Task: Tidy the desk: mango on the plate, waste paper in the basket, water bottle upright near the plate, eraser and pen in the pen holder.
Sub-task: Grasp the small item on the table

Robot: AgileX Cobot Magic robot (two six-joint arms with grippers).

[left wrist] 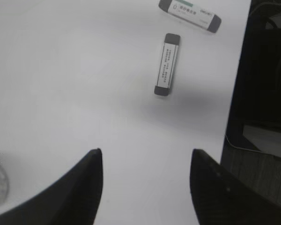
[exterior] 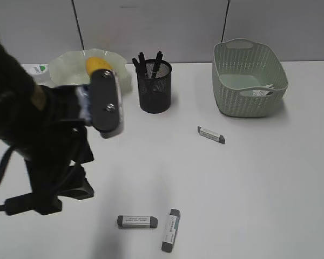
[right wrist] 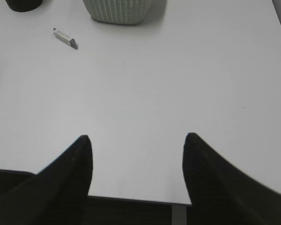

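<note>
The yellow mango (exterior: 97, 63) lies on the wavy green plate (exterior: 70, 65) at the back left. Beside the plate, the water bottle (exterior: 36, 69) shows only a white and green bit behind my left arm. Black pens (exterior: 149, 63) stand in the mesh pen holder (exterior: 154, 89). Waste paper (exterior: 262, 92) lies in the basket (exterior: 249, 81). One eraser (exterior: 211, 135) lies mid-desk, and two more (exterior: 137, 222) (exterior: 171, 230) lie near the front edge. My left gripper (left wrist: 145, 157) hangs open and empty above the desk (left wrist: 84, 84), short of two erasers (left wrist: 166, 64) (left wrist: 190, 10). My right gripper (right wrist: 136, 138) is open and empty.
My bulky left arm (exterior: 38, 140) fills the left foreground of the exterior view. The right gripper hovers at the desk's front edge (right wrist: 131, 196), with an eraser (right wrist: 65, 38), the basket (right wrist: 118, 10) and the pen holder (right wrist: 23, 4) far ahead of it.
</note>
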